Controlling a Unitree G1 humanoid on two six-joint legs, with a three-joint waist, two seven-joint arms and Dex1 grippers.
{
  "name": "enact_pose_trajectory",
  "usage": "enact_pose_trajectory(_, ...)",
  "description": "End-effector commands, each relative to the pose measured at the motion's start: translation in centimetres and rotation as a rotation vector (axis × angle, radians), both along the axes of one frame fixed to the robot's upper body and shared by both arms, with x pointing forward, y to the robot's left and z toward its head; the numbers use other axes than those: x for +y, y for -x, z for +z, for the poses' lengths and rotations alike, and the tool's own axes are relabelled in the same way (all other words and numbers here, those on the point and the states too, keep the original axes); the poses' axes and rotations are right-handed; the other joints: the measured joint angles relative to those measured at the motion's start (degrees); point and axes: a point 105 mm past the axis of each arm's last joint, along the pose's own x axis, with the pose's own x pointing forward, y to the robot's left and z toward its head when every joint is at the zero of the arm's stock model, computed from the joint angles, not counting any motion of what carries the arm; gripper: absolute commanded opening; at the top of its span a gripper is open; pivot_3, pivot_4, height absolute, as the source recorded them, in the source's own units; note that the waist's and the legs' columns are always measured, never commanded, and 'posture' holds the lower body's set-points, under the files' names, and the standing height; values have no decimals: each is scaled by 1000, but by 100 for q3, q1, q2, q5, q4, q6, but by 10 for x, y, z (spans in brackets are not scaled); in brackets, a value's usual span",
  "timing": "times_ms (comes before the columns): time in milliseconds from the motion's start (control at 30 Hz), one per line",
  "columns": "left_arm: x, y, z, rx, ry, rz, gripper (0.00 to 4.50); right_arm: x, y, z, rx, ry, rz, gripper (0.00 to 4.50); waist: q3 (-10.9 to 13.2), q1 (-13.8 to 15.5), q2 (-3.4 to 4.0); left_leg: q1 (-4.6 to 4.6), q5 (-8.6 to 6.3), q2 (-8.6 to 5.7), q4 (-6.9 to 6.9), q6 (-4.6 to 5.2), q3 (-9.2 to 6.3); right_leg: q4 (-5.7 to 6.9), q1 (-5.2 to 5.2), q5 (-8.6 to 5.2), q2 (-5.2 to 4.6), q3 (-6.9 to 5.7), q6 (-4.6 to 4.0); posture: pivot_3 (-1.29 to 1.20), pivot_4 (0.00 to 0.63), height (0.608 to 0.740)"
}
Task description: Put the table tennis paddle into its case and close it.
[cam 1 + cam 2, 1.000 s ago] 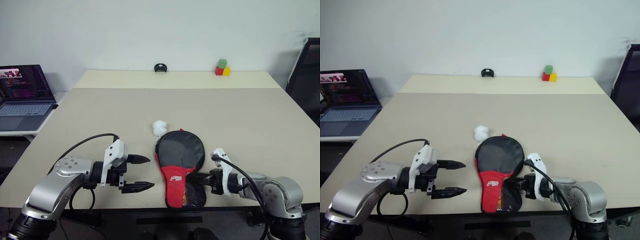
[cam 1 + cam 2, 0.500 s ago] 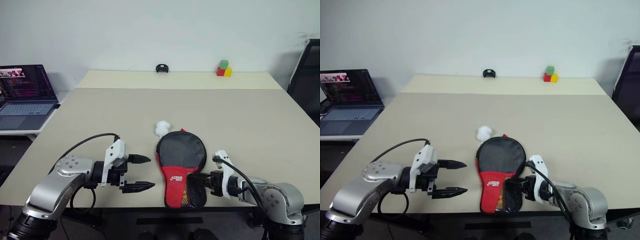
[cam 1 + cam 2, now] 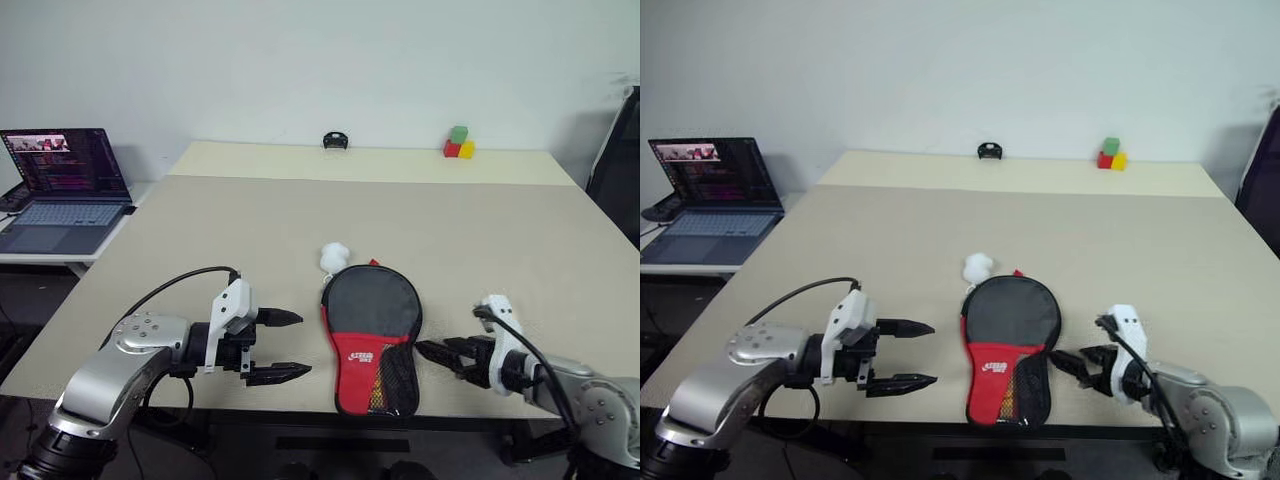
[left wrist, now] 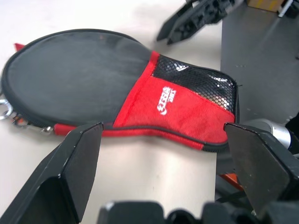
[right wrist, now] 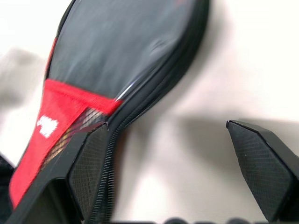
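Observation:
The case (image 3: 372, 335) lies flat near the table's front edge, its round black part away from me and its red panel and mesh pocket toward me. Its rim looks shut, and the table tennis paddle is hidden. My left gripper (image 3: 297, 346) hovers open just left of the case, pointing at it, with nothing between its fingers. In the left wrist view the case (image 4: 93, 79) lies ahead of that gripper. My right gripper (image 3: 432, 352) stands open just right of the case's narrow end, apart from it. The case (image 5: 126, 56) also shows in the right wrist view.
A small white ball (image 3: 334, 256) rests against the far rim of the case. A laptop (image 3: 60, 185) sits on a side table at the left. Coloured blocks (image 3: 457, 143) and a small black object (image 3: 335, 140) stand at the table's (image 3: 250, 230) far edge. A dark chair (image 3: 615, 150) is at the right.
My right gripper has opened, let go of the case's narrow end and drawn away to the right. The left gripper has stayed put. The camera view has shifted slightly.

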Motion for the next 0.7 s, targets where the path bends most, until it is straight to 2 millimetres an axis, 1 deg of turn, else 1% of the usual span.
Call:
enact_pose_trajectory(33, 0, -11, 11, -70, 20, 29, 4500, 22, -8, 46, -244, -22, 144, 4485, 9, -51, 11, 0, 0, 0, 0, 0, 1, 1, -2, 0, 1, 2, 0, 0, 150, 740)
enact_pose_trajectory(167, 0, -21, 15, -98, 36, 77, 4500, 36, -17, 64, -375, 16, 218, 4485, 12, -99, 5, -1, 0, 1, -1, 0, 0, -1, -1, 0, 1, 0, 1, 0, 150, 740)
enact_pose_trajectory(233, 2, -30, 17, -130, 43, 125, 4500, 48, -27, 73, -439, 36, 252, 4485, 15, -102, 5, -2, -1, 0, -2, 1, 0, -3, -1, -1, 1, 0, 1, 0, 150, 740)
enact_pose_trajectory(300, 3, -39, 19, -160, 50, 171, 4500, 58, -34, 75, -469, 58, 282, 4485, 17, -114, 3, -2, -1, 0, -1, 1, 1, -2, -2, 0, 1, 1, 1, 0, 150, 740)
enact_pose_trajectory(367, 7, -50, 22, -188, 57, 241, 4500, 70, -38, 71, -476, 72, 337, 4485, 17, -110, 3, -2, -1, 0, -1, 0, -1, -1, -2, 0, 1, 0, 1, 0, 150, 740)
enact_pose_trajectory(433, 12, -57, 23, -201, 59, 288, 4500, 78, -44, 65, -472, 92, 365, 4485, 18, -110, 1, -3, -1, 0, -2, 0, -2, -3, -2, 0, 1, -2, 1, 0, 150, 740)
enact_pose_trajectory(567, 16, -60, 23, -211, 54, 321, 4500, 91, -52, 54, -469, 118, 404, 4485, 21, -110, 0, -7, -1, 0, -2, 0, -2, -6, -6, 0, 0, 0, 1, 0, 150, 740)
enact_pose_trajectory(633, 20, -63, 23, -216, 48, 347, 4500, 101, -53, 46, -457, 120, 437, 4485, 21, -110, 0, -9, -2, 0, -2, -1, -2, -8, -6, 0, -1, 0, 1, 0, 150, 740)
enact_pose_trajectory(700, 24, -67, 23, -222, 35, 375, 4500, 106, -54, 37, -443, 132, 455, 4485, 21, -110, 0, -8, -2, 0, -3, -1, -3, -7, -8, 0, -1, -1, 0, 0, 150, 740)
